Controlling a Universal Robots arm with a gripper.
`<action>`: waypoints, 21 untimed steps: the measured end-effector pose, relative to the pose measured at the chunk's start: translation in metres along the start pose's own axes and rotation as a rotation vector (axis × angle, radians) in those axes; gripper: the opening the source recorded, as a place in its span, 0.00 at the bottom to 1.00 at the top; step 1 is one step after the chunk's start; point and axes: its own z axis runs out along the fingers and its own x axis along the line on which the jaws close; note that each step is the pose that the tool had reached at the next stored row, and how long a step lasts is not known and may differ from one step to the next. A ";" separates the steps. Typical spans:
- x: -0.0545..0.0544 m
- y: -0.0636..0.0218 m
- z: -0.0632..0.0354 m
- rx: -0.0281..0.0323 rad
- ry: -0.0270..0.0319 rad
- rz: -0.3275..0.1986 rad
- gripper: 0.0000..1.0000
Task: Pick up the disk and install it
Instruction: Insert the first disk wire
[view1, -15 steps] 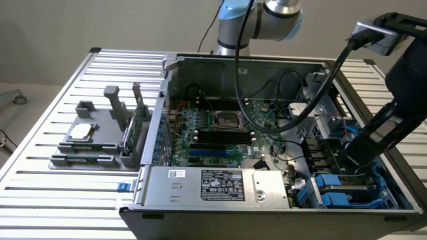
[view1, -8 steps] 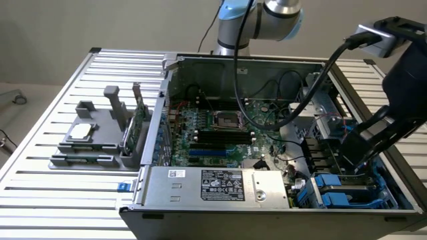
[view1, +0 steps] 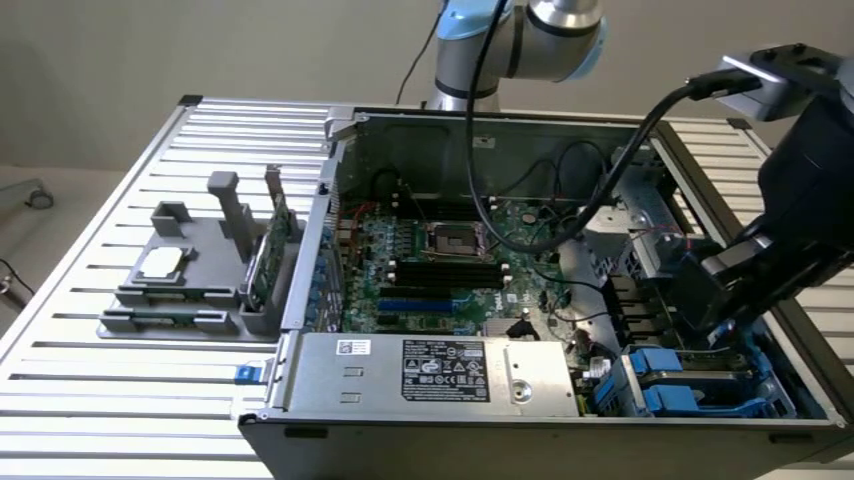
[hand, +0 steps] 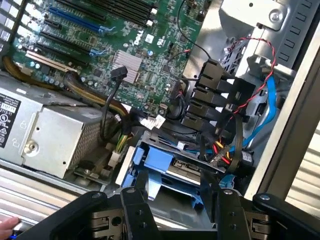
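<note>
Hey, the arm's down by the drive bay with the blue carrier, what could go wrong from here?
One: the black power connectors and blue cable hang right beside the disk in its blue carrier, so the gripper might snag them. Two: the arm's black cable droops over the motherboard and could catch on parts there.
</note>
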 end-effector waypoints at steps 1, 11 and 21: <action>0.000 0.0000 0.0007 0.0008 -0.0004 0.017 0.54; 0.000 -0.0002 0.0066 0.0072 -0.0046 0.173 0.54; -0.004 -0.0013 0.0100 0.0072 -0.0081 0.270 0.54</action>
